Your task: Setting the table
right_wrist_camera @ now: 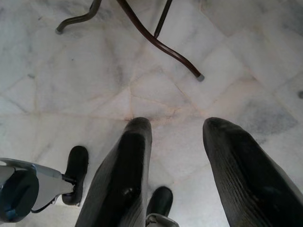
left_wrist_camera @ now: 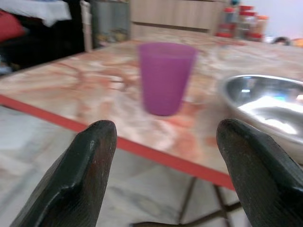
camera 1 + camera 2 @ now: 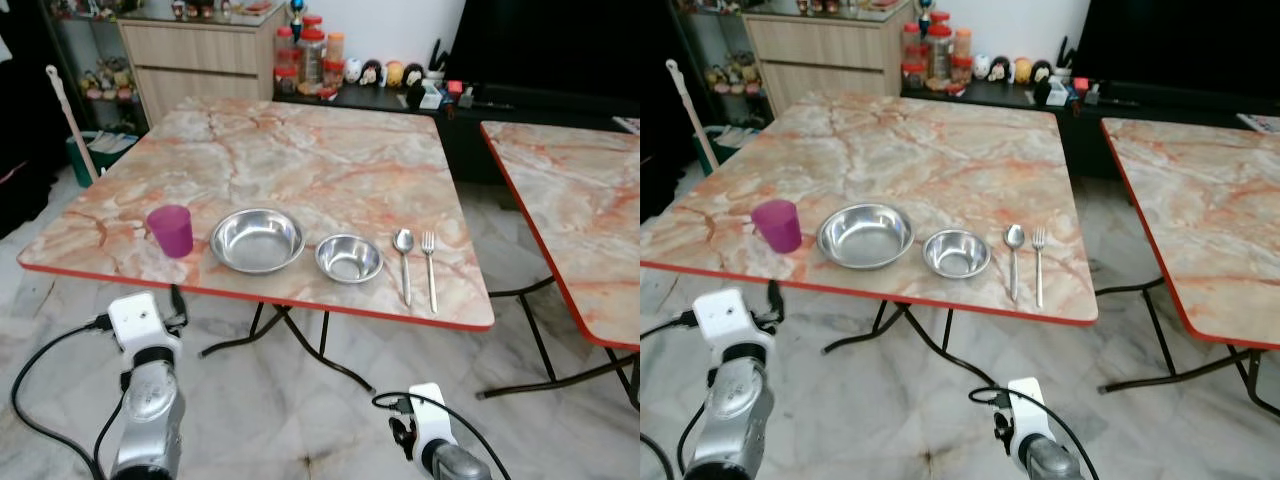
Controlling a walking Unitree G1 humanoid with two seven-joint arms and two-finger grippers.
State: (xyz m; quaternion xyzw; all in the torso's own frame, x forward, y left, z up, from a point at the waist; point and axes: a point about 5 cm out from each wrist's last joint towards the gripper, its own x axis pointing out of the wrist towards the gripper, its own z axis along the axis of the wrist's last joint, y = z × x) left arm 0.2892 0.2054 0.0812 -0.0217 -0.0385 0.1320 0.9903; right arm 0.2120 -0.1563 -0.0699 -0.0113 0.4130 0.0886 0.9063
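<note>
Nearest the camera, the left claw (image 2: 161, 179) is raised in front of the table's red front edge, its two black fingers (image 2: 80, 184) spread wide with nothing between them. The right claw (image 1: 182, 179) hangs low and points down at the marble floor (image 1: 156, 90), fingers likewise apart and empty, next to a curved table leg (image 1: 156, 40).

Straight ahead of the left claw, just past the edge of the table (image 3: 300, 150), stands the purple cup (image 3: 171, 230), upright, its long axis vertical. In the left wrist view the cup (image 2: 165, 75) sits almost centred between the spread fingers, a little toward the large steel bowl (image 2: 265, 104) at its side. So the left arm is plainly the nearer one to it, and a forward reach looks like the natural approach.

Along the same front row, going rightward from the cup: the large steel bowl (image 3: 257, 240), a smaller steel bowl (image 3: 348, 258), then a spoon (image 3: 403, 262) and fork (image 3: 430, 268) lying side by side, handles toward the robot.

Beyond the table are a wooden cabinet (image 3: 195, 55) and a low shelf with jars (image 3: 305, 55).
</note>
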